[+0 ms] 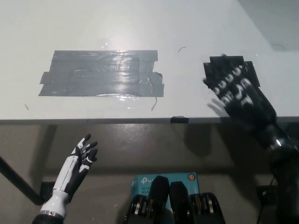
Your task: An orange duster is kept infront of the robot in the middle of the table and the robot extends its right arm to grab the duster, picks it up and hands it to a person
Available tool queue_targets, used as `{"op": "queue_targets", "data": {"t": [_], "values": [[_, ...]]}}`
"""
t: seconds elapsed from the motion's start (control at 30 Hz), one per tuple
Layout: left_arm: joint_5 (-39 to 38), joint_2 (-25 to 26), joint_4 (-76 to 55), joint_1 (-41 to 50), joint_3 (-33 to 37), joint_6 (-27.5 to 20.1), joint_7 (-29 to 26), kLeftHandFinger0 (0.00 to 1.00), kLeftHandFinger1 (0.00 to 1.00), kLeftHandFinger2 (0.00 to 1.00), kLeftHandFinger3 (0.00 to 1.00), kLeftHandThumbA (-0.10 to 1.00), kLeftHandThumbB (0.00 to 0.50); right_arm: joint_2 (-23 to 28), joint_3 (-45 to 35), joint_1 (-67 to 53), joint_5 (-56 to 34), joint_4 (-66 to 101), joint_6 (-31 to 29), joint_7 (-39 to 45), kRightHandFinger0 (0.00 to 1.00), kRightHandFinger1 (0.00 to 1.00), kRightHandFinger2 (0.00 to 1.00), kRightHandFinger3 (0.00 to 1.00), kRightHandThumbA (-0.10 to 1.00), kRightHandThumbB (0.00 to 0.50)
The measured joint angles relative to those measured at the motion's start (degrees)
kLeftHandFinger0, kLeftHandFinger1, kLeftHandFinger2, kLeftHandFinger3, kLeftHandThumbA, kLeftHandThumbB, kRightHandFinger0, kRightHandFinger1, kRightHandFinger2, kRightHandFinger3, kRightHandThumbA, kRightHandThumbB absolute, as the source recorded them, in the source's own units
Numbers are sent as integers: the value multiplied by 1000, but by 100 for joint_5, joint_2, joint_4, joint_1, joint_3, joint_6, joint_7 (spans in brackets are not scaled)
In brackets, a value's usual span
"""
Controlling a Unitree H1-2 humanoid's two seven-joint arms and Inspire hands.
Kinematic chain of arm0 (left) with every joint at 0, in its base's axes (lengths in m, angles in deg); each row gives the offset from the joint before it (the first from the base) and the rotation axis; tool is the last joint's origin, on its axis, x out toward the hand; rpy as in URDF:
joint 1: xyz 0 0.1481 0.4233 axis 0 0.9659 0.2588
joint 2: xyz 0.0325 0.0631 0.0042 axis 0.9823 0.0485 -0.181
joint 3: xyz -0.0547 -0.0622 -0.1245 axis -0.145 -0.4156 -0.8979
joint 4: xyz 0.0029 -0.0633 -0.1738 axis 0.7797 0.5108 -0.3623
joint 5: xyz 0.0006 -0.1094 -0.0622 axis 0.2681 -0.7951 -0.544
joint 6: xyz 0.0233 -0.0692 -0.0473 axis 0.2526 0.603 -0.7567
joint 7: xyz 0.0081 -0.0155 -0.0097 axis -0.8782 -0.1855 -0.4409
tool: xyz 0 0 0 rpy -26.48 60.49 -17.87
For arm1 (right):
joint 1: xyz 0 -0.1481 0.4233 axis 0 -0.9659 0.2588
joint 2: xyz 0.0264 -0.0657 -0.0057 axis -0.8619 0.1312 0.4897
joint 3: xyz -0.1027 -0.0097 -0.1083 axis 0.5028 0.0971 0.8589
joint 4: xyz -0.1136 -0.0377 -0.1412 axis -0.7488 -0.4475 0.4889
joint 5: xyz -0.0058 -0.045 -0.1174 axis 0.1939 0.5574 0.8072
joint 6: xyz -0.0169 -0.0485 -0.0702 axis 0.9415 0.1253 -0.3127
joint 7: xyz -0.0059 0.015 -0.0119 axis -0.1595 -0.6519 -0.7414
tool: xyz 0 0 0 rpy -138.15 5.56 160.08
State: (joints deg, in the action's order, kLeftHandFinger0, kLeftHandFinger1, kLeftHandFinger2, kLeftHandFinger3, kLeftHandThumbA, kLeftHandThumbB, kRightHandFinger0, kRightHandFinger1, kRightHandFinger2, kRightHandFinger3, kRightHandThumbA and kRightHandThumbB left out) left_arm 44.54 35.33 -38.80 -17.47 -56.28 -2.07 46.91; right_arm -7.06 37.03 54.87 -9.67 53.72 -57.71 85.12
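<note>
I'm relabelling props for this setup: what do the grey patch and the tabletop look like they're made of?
The grey patch looks like overlapping strips of duct tape: silvery grey, wrinkled, with glare and ragged ends. The tabletop appears to be a smooth white laminate or painted board with a faint sheen; its core can't be told from here.

White table (93, 23) w/ grey tape (103, 73)
</note>
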Motion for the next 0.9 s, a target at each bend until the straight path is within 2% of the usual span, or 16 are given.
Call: {"op": "queue_targets", "data": {"t": [0.1, 0.2, 0.27, 0.4, 0.43, 0.53, 0.6, 0.63, 0.9], "values": [[0, 1, 16, 1, -1, 3, 0, 858, 928, 968, 1000, 879, 118, 48, 63, -536, 298, 554, -195, -57, 1000, 1000, 1000, 1000, 928, 339], [-1, 0, 24, 1, 0, 3, 1, 869, 950, 995, 1000, 889, 117, 113, 127, -927, 559, 845, -396, -111, 1000, 1000, 1000, 1000, 925, 328], [-2, 0, 31, 2, 0, 3, 0, 909, 1000, 1000, 1000, 953, 140, 156, 168, -1200, 768, 943, -552, -156, 1000, 1000, 1000, 1000, 905, 304], [-3, -2, 35, 2, 3, 3, 0, 962, 1000, 1000, 1000, 981, 143, 214, 326, -1602, 1335, 975, -985, -322, 1000, 1000, 1000, 1000, 909, 314], [-3, -1, 37, 2, 3, 3, 1, 1000, 1000, 1000, 1000, 1000, 166, 215, 365, -1641, 1436, 956, -1061, -358, 1000, 1000, 1000, 1000, 908, 310], [-6, -2, 40, 2, 3, 2, 1, 1000, 1000, 1000, 1000, 1000, 184, 220, 563, -1732, 1830, 804, -1349, -515, 1000, 1000, 1000, 1000, 913, 307], [-8, -2, 40, 2, 3, 1, 1, 1000, 1000, 1000, 1000, 1000, 194, 229, 685, -1734, 2061, 665, -1507, -610, 1000, 1000, 1000, 1000, 896, 286], [-9, -2, 42, 2, 3, 0, 1, 1000, 1000, 1000, 1000, 1000, 199, 252, 780, -1733, 2225, 557, -1624, -685, 1000, 1000, 1000, 1000, 844, 266], [-10, -2, 74, 1, 6, -15, 2, 1000, 1000, 1000, 1000, 1000, 206, 478, 1260, -1734, 3169, -28, -2335, -1162, 1000, 1000, 1000, 1000, 870, 286]]}}
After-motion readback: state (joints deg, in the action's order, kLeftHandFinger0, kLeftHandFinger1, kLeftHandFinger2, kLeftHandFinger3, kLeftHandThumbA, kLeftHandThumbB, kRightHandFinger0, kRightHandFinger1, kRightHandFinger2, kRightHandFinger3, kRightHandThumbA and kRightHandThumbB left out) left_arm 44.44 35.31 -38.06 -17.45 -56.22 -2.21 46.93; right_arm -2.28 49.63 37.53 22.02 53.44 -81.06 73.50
